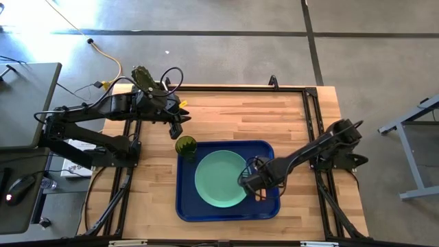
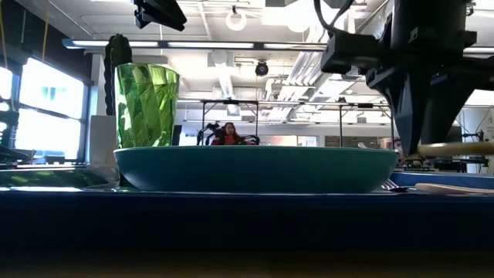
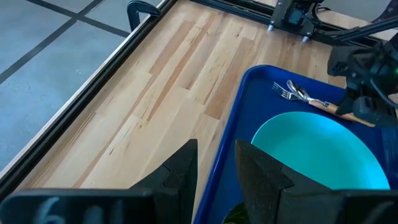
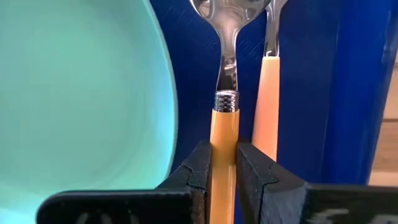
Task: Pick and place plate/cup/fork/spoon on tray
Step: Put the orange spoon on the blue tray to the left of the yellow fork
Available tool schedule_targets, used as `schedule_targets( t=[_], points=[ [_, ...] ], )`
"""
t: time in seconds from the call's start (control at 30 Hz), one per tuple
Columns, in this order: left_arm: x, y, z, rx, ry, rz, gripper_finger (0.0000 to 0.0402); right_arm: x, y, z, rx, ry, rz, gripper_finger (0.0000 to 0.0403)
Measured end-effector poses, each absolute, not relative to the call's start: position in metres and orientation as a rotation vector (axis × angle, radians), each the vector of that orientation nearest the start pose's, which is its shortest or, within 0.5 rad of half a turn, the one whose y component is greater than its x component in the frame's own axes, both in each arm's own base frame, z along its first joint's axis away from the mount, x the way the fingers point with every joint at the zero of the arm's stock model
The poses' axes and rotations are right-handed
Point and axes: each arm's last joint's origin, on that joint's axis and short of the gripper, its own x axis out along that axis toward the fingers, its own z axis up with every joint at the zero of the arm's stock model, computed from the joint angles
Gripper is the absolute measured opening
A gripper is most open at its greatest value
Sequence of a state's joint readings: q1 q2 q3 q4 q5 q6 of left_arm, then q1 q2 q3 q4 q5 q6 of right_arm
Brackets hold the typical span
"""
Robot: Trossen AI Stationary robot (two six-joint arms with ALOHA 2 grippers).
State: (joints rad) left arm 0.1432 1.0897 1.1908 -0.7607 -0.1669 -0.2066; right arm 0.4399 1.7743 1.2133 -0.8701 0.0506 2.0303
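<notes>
The blue tray (image 1: 184,206) lies at the table's middle front. The mint-green plate (image 1: 219,180) lies flat in it. The green cup (image 1: 185,146) stands upright in the tray's far left corner. My right gripper (image 1: 254,182) is over the tray, right of the plate, shut on the spoon (image 4: 225,74). The fork (image 4: 266,106) lies on the tray floor beside the spoon, toward the right rim. Both heads point to the far edge (image 3: 292,92). My left gripper (image 1: 175,129) is open and empty, just beyond the cup, above the table. My right gripper pinches the spoon's orange handle (image 4: 224,134) between its two fingers (image 4: 198,169), a little behind the metal collar. The fingers come from above and lie across the handle. In the low view the handle (image 2: 459,147) shows level, above the fork's handle (image 2: 455,188).
A white pot with a green cactus (image 1: 143,77) stands at the far left corner by the left arm. Bare wood lies beyond the tray and to its right (image 1: 295,116). Black frame rails (image 1: 312,110) edge the table.
</notes>
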Motion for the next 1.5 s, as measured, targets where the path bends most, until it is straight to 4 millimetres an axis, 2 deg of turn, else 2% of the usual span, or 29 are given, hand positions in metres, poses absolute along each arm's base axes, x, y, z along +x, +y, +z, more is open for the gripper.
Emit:
schedule_targets(
  t=[0.17, 0.43, 0.8, 1.5],
  points=[
    [0.209, 0.035, 0.363, -0.190, 0.629, 0.366, 0.0097, 0.299, 0.138, 0.179, 1.276, 1.121, -1.096, 0.0028],
    [0.209, 0.035, 0.363, -0.190, 0.628, 0.366, 0.0097, 0.301, 0.134, 0.178, 1.257, 1.122, -1.092, 0.0028],
    [0.209, 0.035, 0.363, -0.190, 0.628, 0.367, 0.0097, 0.312, 0.133, 0.159, 1.272, 1.177, -1.090, 0.0028],
    [0.209, 0.035, 0.363, -0.189, 0.629, 0.366, 0.0097, 0.310, 0.132, 0.157, 1.276, 1.215, -1.117, 0.0035]
  ],
)
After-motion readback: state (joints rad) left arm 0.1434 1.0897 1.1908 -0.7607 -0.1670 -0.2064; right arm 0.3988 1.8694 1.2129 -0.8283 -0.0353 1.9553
